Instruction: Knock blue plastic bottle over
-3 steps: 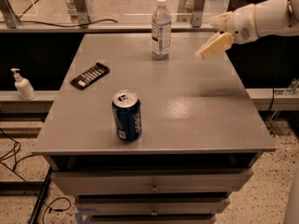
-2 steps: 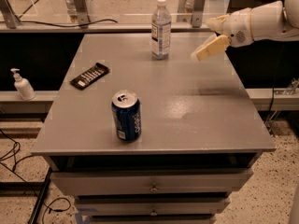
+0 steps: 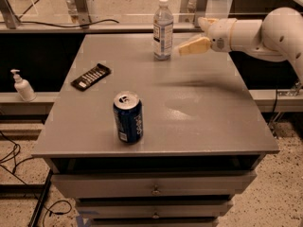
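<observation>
The blue plastic bottle (image 3: 163, 29) is a clear, slim water bottle with a white cap and a white-and-blue label. It stands upright near the far edge of the grey table (image 3: 199, 117). My gripper (image 3: 182, 49) comes in from the right on a white arm. Its cream-coloured tip is just right of the bottle, at label height, a small gap away.
A dark blue soda can (image 3: 128, 117) stands near the table's front edge. A flat black packet (image 3: 91, 76) lies at the left. A small white pump bottle (image 3: 22, 85) stands on a lower ledge to the left. Drawers sit below the tabletop.
My gripper has moved left toward the bottle, closing most of the gap. The bottle still stands upright in the same spot.
</observation>
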